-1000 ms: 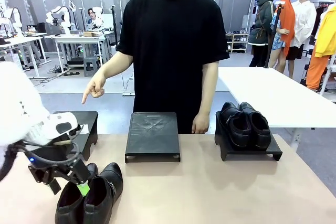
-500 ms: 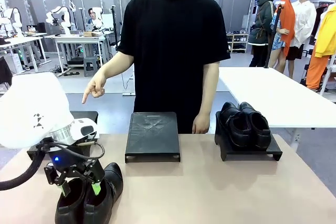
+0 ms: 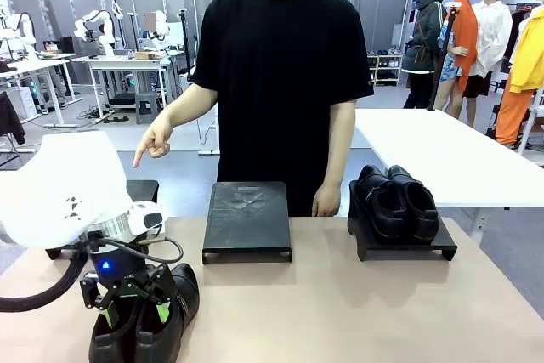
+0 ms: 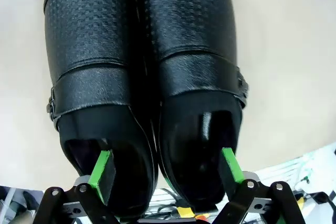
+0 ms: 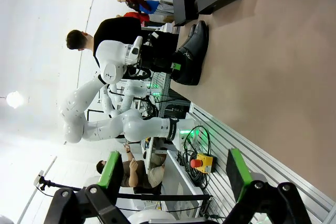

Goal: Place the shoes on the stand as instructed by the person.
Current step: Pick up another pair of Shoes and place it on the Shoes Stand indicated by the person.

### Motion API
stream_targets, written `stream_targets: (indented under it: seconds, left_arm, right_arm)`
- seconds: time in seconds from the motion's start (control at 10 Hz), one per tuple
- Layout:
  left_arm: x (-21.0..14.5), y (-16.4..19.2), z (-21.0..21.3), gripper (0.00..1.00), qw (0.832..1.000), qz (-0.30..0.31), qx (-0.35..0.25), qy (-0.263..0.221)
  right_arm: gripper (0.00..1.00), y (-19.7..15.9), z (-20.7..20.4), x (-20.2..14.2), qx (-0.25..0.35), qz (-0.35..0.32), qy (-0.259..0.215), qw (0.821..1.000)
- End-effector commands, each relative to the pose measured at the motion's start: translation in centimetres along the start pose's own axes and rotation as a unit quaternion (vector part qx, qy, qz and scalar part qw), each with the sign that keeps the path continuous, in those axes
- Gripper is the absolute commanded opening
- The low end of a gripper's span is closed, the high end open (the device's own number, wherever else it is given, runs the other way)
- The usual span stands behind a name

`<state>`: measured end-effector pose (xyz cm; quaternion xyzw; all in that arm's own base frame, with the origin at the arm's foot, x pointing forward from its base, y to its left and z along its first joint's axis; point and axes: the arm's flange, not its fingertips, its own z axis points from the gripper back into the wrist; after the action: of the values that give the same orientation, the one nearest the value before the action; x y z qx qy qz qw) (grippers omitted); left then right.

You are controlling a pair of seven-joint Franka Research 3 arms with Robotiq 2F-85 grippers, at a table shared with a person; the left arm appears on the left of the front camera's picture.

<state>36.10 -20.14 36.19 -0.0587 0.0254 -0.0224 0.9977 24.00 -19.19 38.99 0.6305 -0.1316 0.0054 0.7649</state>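
Observation:
A pair of black leather shoes (image 3: 149, 325) lies side by side at the table's near left corner. My left gripper (image 3: 133, 312) is down on that pair and open. In the left wrist view one green fingertip (image 4: 102, 174) is inside one shoe's opening. The other fingertip (image 4: 231, 165) is inside the other shoe (image 4: 197, 77), so the jaws straddle the shoes' adjoining inner walls. A second pair of shoes (image 3: 398, 201) rests on the right stand (image 3: 425, 250). The person's hand (image 3: 153, 144) points down toward the left stand (image 3: 146, 189). My right gripper (image 5: 173, 174) hangs open, off the table and holding nothing.
An empty black stand (image 3: 247, 218) sits at the middle of the far edge. The person's other hand (image 3: 324, 201) hangs beside it. My left arm's white body (image 3: 59, 189) hides most of the left stand. The tan tabletop (image 3: 357, 312) is bare in the middle and right.
My left gripper has swung right over the near pair of shoes and lowered, its fingers going into the shoe openings. The person's pointing hand has stayed put.

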Motion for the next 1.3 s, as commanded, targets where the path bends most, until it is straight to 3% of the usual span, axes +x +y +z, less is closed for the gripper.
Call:
stream_targets:
  seconds: [0.0,0.1,0.2,0.3,0.4,0.6,0.7,0.8,1.2]
  left_arm:
    - [0.9,-0.1,-1.6,1.0,0.999,0.025,0.031,-0.018]
    - [0.9,0.0,-2.2,0.98,0.998,0.031,0.04,-0.021]
    - [0.9,0.0,-2.9,0.58,0.998,0.034,0.044,-0.017]
    - [0.9,0.0,-3.3,0.4,0.998,0.033,0.049,-0.019]
    - [0.7,-0.1,-3.7,0.0,0.998,0.033,0.049,-0.018]
    - [0.0,-0.4,-3.5,0.0,0.998,0.035,0.047,-0.021]
    - [-0.2,-0.5,-3.3,0.12,0.998,0.037,0.05,-0.024]
    - [-0.3,-0.8,-3.0,0.02,0.997,0.043,0.054,-0.028]
    - [-0.3,-1.0,-0.6,0.0,0.996,0.044,0.06,-0.05]
  right_arm:
    - [1.0,0.3,0.0,-0.1,0.003,0.001,-0.001,1.0]
    - [1.0,0.3,0.0,-0.1,0.003,0.001,-0.001,1.0]
    - [1.0,0.3,0.0,-0.1,0.003,0.001,-0.001,1.0]
    - [1.0,0.3,0.0,-0.1,0.003,0.001,-0.001,1.0]
    - [1.0,0.3,0.0,-0.1,0.003,0.001,-0.001,1.0]
    - [1.0,0.3,0.0,-0.1,0.003,0.001,-0.001,1.0]
    - [1.0,0.3,0.0,-0.1,0.003,0.001,-0.001,1.0]
    - [1.0,0.3,0.0,-0.1,0.003,0.001,-0.001,1.0]
    - [1.0,0.3,0.0,-0.1,0.003,0.001,-0.001,1.0]
